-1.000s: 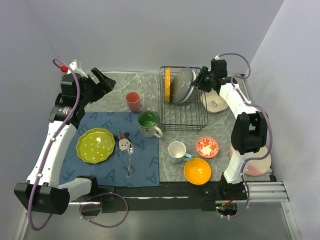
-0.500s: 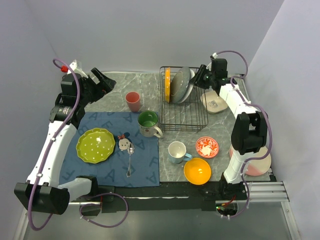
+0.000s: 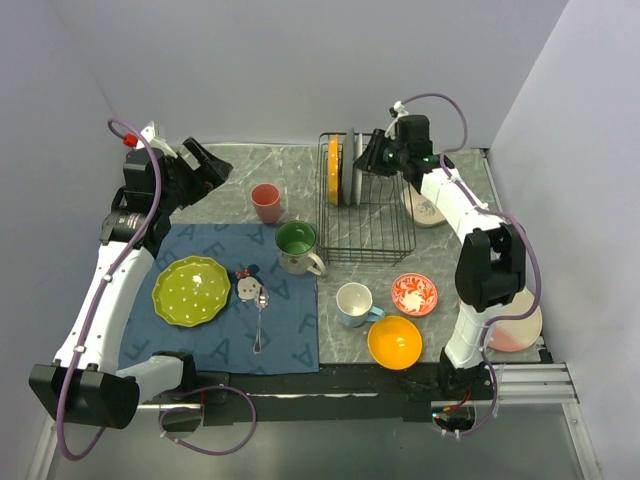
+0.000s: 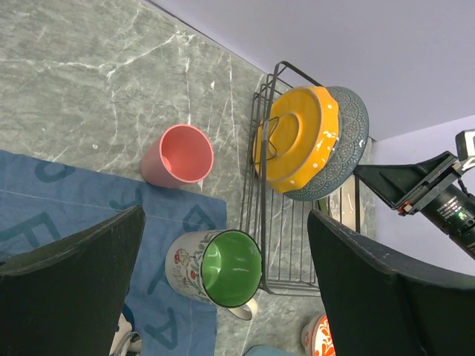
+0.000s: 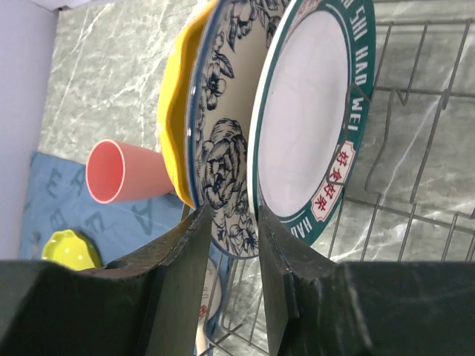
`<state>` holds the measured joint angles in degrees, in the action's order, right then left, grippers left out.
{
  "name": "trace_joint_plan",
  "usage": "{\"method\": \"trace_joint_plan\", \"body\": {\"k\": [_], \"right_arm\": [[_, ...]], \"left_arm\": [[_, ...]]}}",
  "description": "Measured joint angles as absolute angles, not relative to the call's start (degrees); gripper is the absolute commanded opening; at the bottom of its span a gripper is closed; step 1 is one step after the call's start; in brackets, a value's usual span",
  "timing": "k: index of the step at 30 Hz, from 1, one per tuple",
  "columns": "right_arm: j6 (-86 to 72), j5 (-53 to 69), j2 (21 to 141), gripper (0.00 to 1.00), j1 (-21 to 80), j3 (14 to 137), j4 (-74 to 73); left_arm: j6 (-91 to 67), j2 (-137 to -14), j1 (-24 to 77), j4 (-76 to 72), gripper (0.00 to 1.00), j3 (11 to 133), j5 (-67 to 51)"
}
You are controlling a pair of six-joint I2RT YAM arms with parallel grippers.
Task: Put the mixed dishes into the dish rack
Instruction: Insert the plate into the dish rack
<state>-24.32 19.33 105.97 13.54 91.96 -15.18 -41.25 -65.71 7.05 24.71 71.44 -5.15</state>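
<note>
The black wire dish rack holds an orange plate and a grey floral plate, both standing on edge. My right gripper is at the rack's back. In the right wrist view this gripper is part shut, its fingers apart. A green-rimmed white plate rests against the right finger. My left gripper hangs open and empty above the pink cup and the green-lined mug.
A lime plate and a spoon lie on the blue cloth. A white mug, a red-patterned dish and an orange bowl stand in front of the rack. A cream dish and a pink plate are on the right.
My right gripper has moved left with the grey plate, tipping it from a lean to upright beside the orange plate, and its jaws have narrowed. The left arm has not moved.
</note>
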Motion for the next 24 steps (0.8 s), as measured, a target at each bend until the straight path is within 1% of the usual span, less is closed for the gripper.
{"method": "trace_joint_plan", "body": {"k": [8,17,18,19,21,22,24], "right_arm": [[-22.85,17.69,105.97,0.4,16.71,94.24,-15.44],[-22.63,16.21,105.97,0.4,16.91,94.56,-16.16],[-22.61,15.97,105.97,0.41,16.91,94.59,-16.25],[-22.61,15.77,105.97,0.44,16.91,94.59,-16.32],[-22.61,15.31,105.97,0.48,16.91,94.59,-16.45],[-22.63,14.79,105.97,0.53,16.95,94.59,-16.56],[-22.61,13.85,105.82,0.58,17.02,94.52,-16.78]], "left_arm": [[-41.17,-65.71,7.05,24.71,0.97,71.44,-5.08],[-41.17,-65.71,7.05,24.73,0.96,71.42,-5.08],[-41.15,-65.71,7.05,24.71,0.97,71.42,-5.08],[-41.15,-65.71,7.05,24.73,0.97,71.42,-5.08],[-41.17,-65.71,7.05,24.73,0.97,71.42,-5.08],[-41.17,-65.71,7.05,24.73,0.97,71.42,-5.08],[-41.17,-65.71,7.05,24.71,0.97,71.42,-5.08]]}}
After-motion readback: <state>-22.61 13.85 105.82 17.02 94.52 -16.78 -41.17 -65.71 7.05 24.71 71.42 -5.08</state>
